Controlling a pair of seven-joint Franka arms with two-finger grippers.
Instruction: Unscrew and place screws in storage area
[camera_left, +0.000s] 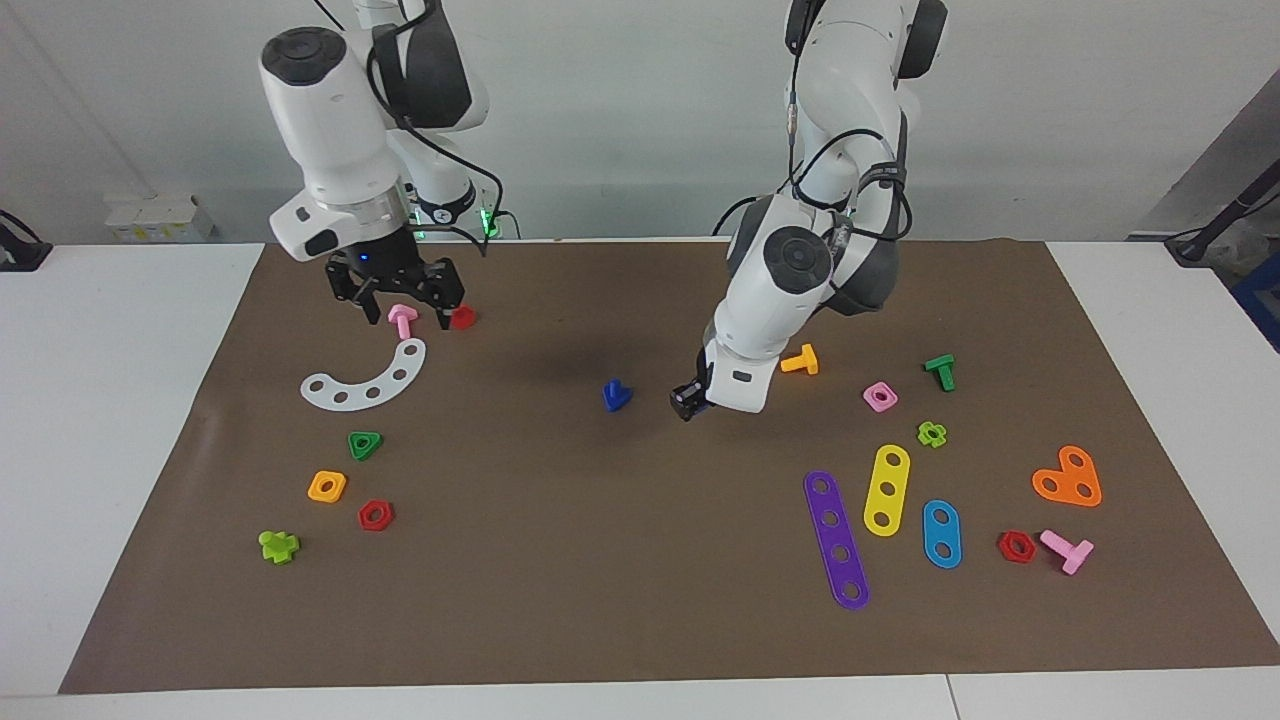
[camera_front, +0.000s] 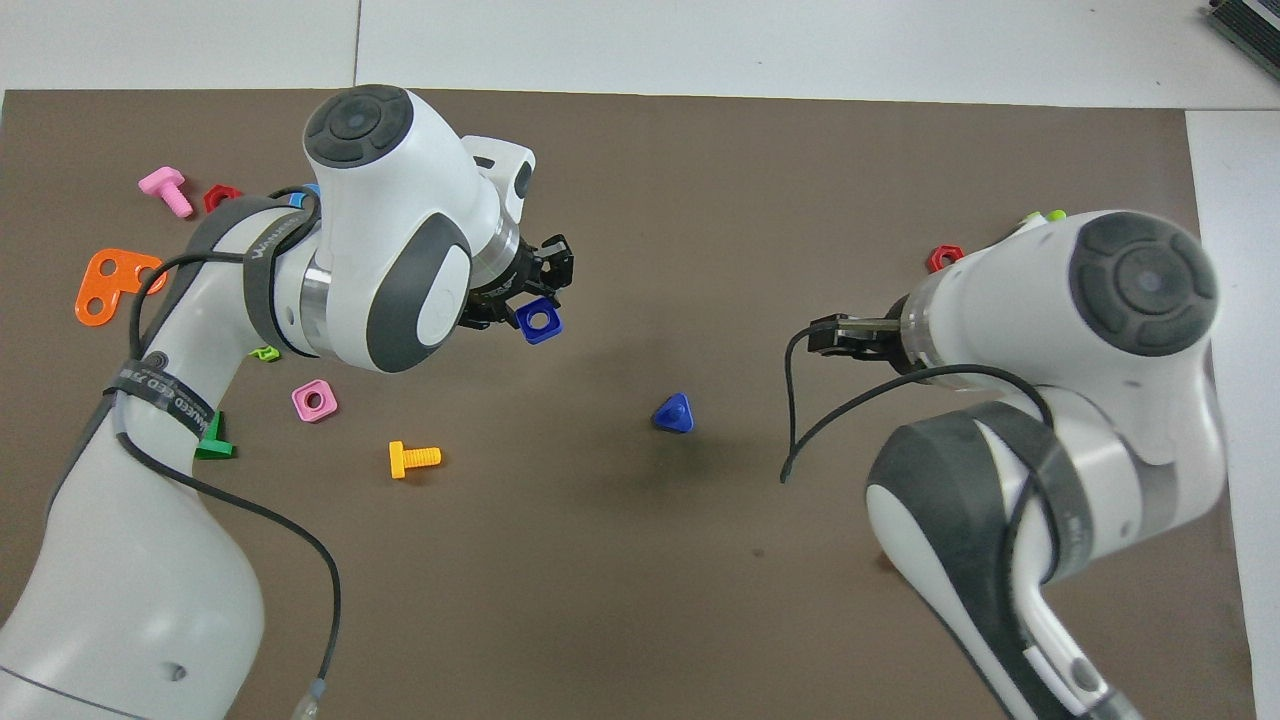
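Note:
The screw, a small blue bolt (camera_left: 617, 394) with a triangular head, lies alone mid-mat (camera_front: 673, 414). My left gripper (camera_left: 688, 403) hangs well above the mat, beside the bolt toward the left arm's end. In the overhead view the left gripper (camera_front: 535, 310) is shut on a blue square nut (camera_front: 539, 321) with a round hole. My right gripper (camera_left: 402, 305) is open, high above the mat; in the facing view it shows by a pink bolt (camera_left: 403, 318), with a red bolt (camera_left: 461, 315) beside one fingertip. The right arm hides part of that gripper from above.
A white curved plate (camera_left: 365, 380), a green triangular nut (camera_left: 365, 444) and an orange nut (camera_left: 327, 486) lie at the right arm's end. An orange bolt (camera_left: 800, 361), a pink nut (camera_left: 880, 396) and purple (camera_left: 836, 540) and yellow (camera_left: 887, 489) strips lie at the left arm's end.

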